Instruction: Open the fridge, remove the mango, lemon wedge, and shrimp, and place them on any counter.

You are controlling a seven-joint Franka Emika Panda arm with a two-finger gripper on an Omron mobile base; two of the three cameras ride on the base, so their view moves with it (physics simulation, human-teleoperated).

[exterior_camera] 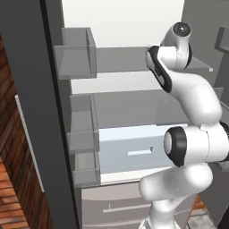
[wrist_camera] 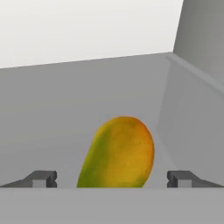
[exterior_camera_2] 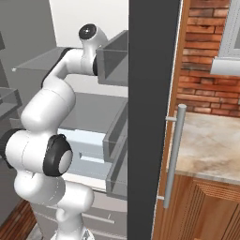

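Note:
The fridge (exterior_camera: 129, 107) stands open, with a white back wall and grey shelves, and my arm reaches in over an upper shelf. In the hand view the mango (wrist_camera: 119, 153), yellow-orange with a green side, lies on the grey shelf floor close in front of the hand. My gripper (wrist_camera: 112, 179) is open. Its dark fingertips (wrist_camera: 41, 178) stand wide on either side of the fruit and do not touch it. The lemon wedge and the shrimp are out of view. The beige counter (exterior_camera_2: 211, 145) lies to the right of the fridge door (exterior_camera_2: 150, 117).
Grey door bins (exterior_camera: 82, 129) line the right door, close beside the arm. A pale drawer (exterior_camera: 134, 152) sits below the shelves. A shelf side wall (wrist_camera: 197, 87) rises to the right of the mango. A silver bar handle (exterior_camera_2: 173, 154) hangs on the right door, with a brick wall (exterior_camera_2: 201, 56) behind the counter.

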